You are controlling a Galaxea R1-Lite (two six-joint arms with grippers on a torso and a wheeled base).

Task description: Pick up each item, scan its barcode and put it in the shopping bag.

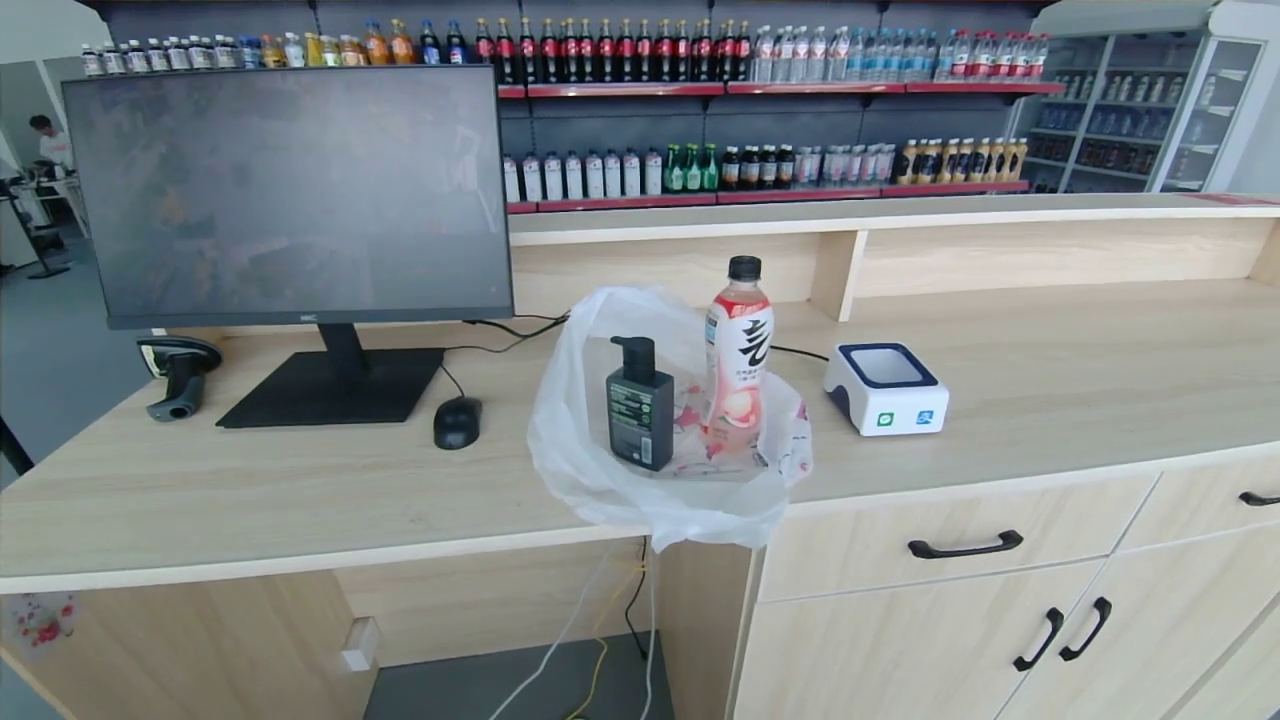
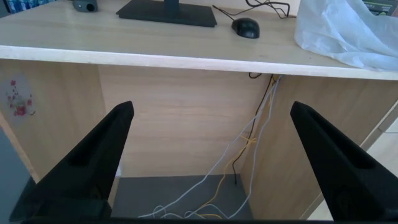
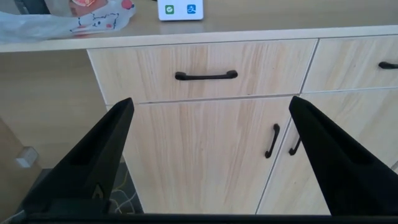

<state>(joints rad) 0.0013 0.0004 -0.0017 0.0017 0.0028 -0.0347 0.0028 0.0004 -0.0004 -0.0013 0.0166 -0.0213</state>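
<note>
A clear plastic shopping bag (image 1: 600,470) lies open on the wooden counter (image 1: 1050,400), its edge hanging over the front. Inside it stand a dark pump bottle (image 1: 639,405) and a pink drink bottle (image 1: 737,360) with a black cap. A white barcode scanner box (image 1: 885,388) sits just right of the bag, also in the right wrist view (image 3: 180,10). My left gripper (image 2: 211,162) is open, held low in front of the counter's open recess. My right gripper (image 3: 208,162) is open, held low before the drawer front (image 3: 205,68). The bag's edge (image 2: 348,31) appears above the left gripper.
A monitor (image 1: 290,200) on a black stand, a black mouse (image 1: 457,421) and a handheld scanner (image 1: 178,375) occupy the counter's left. Cables (image 2: 249,155) hang under the counter. Drawers and cabinet doors with black handles (image 1: 965,547) fill the right front. Bottle shelves stand behind.
</note>
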